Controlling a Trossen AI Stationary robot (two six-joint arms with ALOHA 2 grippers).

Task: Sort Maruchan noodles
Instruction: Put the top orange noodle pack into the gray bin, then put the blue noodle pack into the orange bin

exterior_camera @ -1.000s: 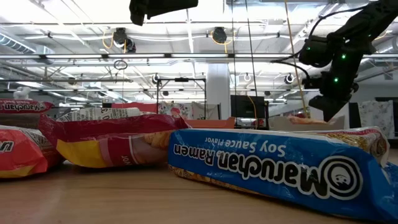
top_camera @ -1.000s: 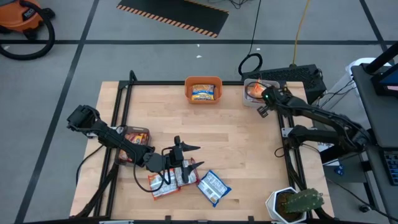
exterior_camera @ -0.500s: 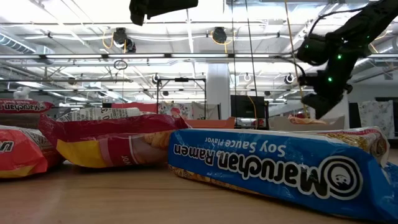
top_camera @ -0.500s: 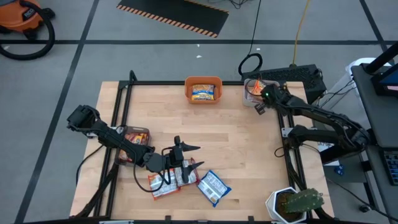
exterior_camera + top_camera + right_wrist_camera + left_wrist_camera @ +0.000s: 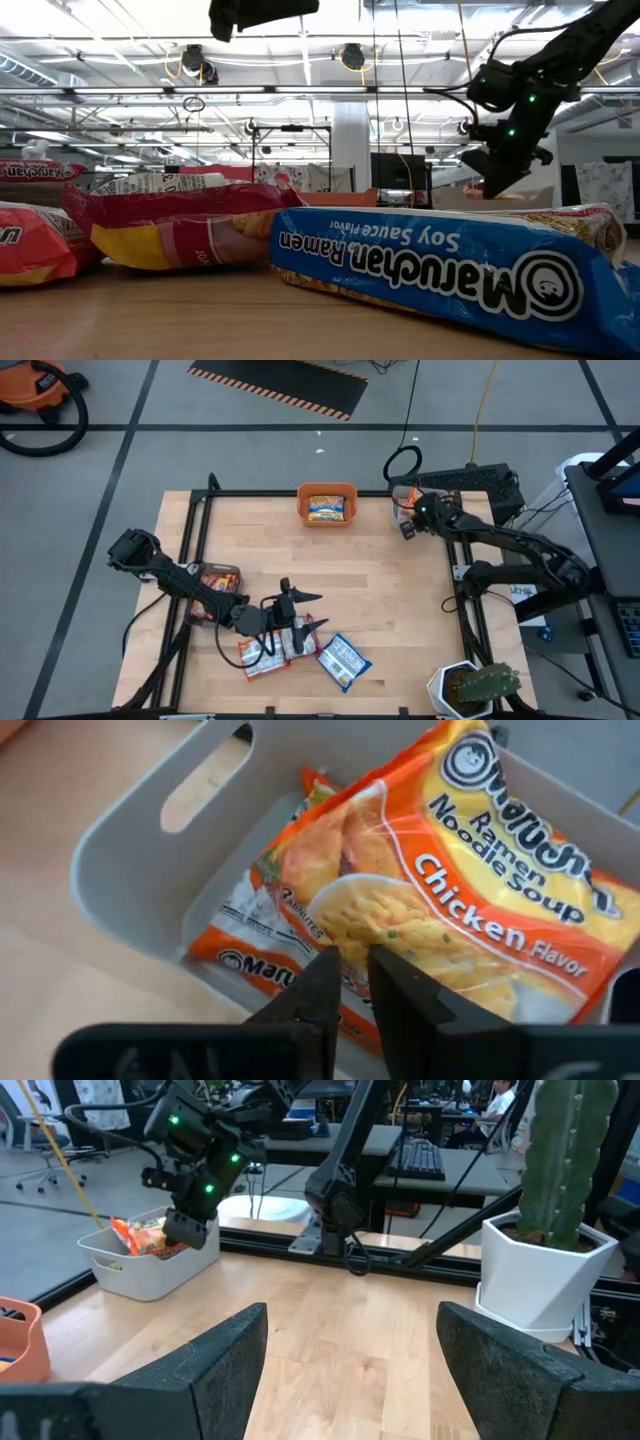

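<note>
Over at nine o'clock on the bench [image 5: 380,600], a clear bin [image 5: 236,572] holds a dark red packet [image 5: 213,578]. Just beside it the left hand [image 5: 300,610] hovers with its fingers wide apart and nothing between them. It hangs above the unsorted noodles at six to seven o'clock: a pile of red and orange packets [image 5: 262,655] and a blue soy sauce packet [image 5: 344,661] touching it.

At twelve o'clock an orange bin [image 5: 303,507] holds a yellow and blue packet [image 5: 326,509]. At the one o'clock corner a grey bin [image 5: 130,850] holds an orange chicken packet [image 5: 470,910], lying on top of another orange one. The right hand [image 5: 347,982] hangs over this bin with its fingers a little apart, gripping nothing.

The step in hand looks like a drop into the grey bin, with the packet already lying inside. Next, the right hand would need to lift clear, and one hand must go down on a packet in the six o'clock pile and carry it to the matching bin.
</note>
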